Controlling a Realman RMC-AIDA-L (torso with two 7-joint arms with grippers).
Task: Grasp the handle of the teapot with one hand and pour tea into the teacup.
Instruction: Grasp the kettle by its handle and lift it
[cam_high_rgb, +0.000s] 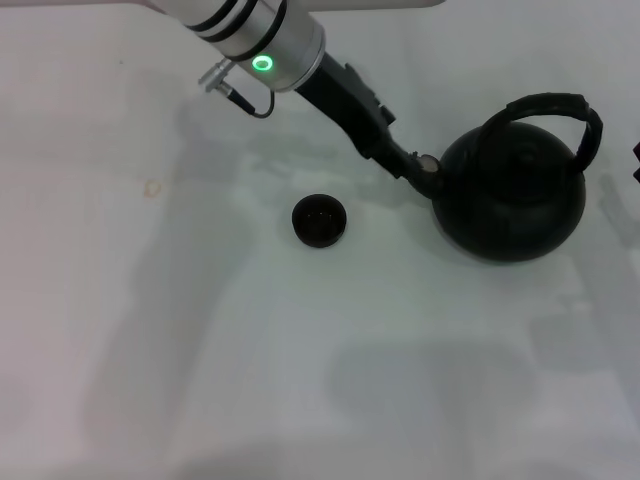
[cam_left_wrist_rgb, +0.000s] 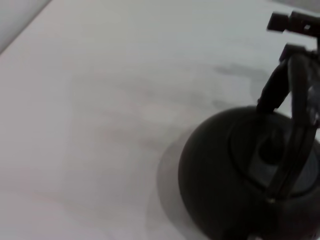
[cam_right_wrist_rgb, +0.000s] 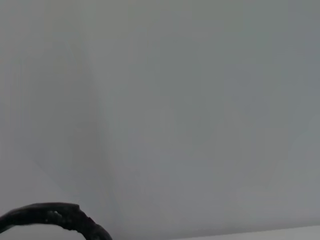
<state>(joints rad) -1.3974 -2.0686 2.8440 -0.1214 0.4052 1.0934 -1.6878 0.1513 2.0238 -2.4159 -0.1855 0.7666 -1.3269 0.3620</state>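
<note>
A: What does everything rest on?

B: A plain white desk (cam_high_rgb: 200, 350) fills the head view from side to side. Its lower half and whole left side are bare, giving wide open room there. None of its edges shows in that view; in the left wrist view a pale border runs across the upper left corner.

A: The biggest thing on it?

B: The teapot (cam_high_rgb: 510, 195), a round matte black pot right of centre, standing upright with its short spout pointing toward the left of the frame. Its lid is on, so what it holds cannot be seen. The handle (cam_high_rgb: 560, 110) arches over its top, upright and free of any grip. The left wrist view shows the same pot (cam_left_wrist_rgb: 220, 170) up close at lower right, hoop (cam_left_wrist_rgb: 280, 85) rising above the lid.

A: The arms?

B: The left arm (cam_high_rgb: 270, 45) slants down from the upper left, silver with a green ring light. The left gripper (cam_high_rgb: 422, 170) ends right at the spout; whether its fingers are spread or pressed together I cannot tell. Of the right gripper (cam_high_rgb: 636, 160) only a dark sliver shows at the right edge, just beyond the handle; fingers not readable.

A: And the cup?

B: The teacup (cam_high_rgb: 319, 220), small and black, sits left of the teapot near the frame's centre, apart from it, upright, dark inside; contents unclear.
</note>
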